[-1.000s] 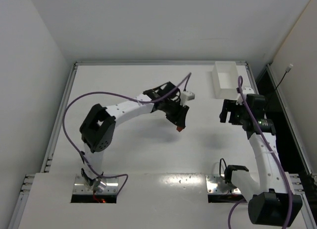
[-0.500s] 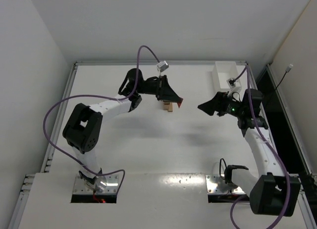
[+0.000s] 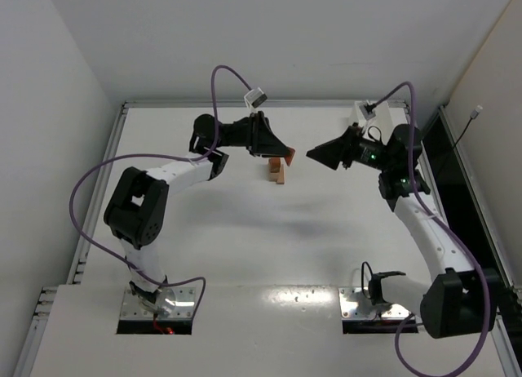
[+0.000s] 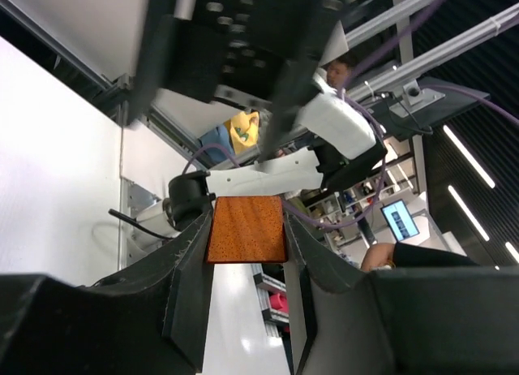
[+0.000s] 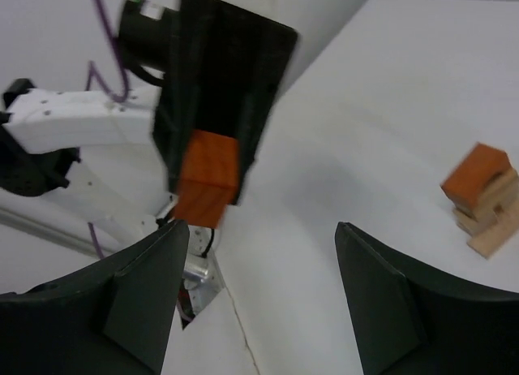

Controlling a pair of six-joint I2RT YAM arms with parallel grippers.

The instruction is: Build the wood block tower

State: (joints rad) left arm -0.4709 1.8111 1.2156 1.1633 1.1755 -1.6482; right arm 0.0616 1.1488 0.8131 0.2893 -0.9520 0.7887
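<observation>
The tower (image 3: 279, 175) is a short stack of tan wood blocks with a reddish one on top, at the far middle of the table. It also shows in the right wrist view (image 5: 485, 203). My left gripper (image 3: 285, 154) is shut on a reddish-brown block (image 4: 246, 229) and holds it high in the air, well above the tower's height, apart from it. The held block also shows in the right wrist view (image 5: 206, 180). My right gripper (image 3: 314, 154) is open and empty, raised, pointing left at the left gripper, right of the tower.
A white tray (image 3: 356, 114) stands at the far right, mostly hidden behind my right arm. Purple cables loop above both arms. The table's raised rim (image 3: 122, 148) runs along the left, far and right sides.
My left gripper has lifted the reddish block high into the air. My right arm has lifted and turned left toward it.
</observation>
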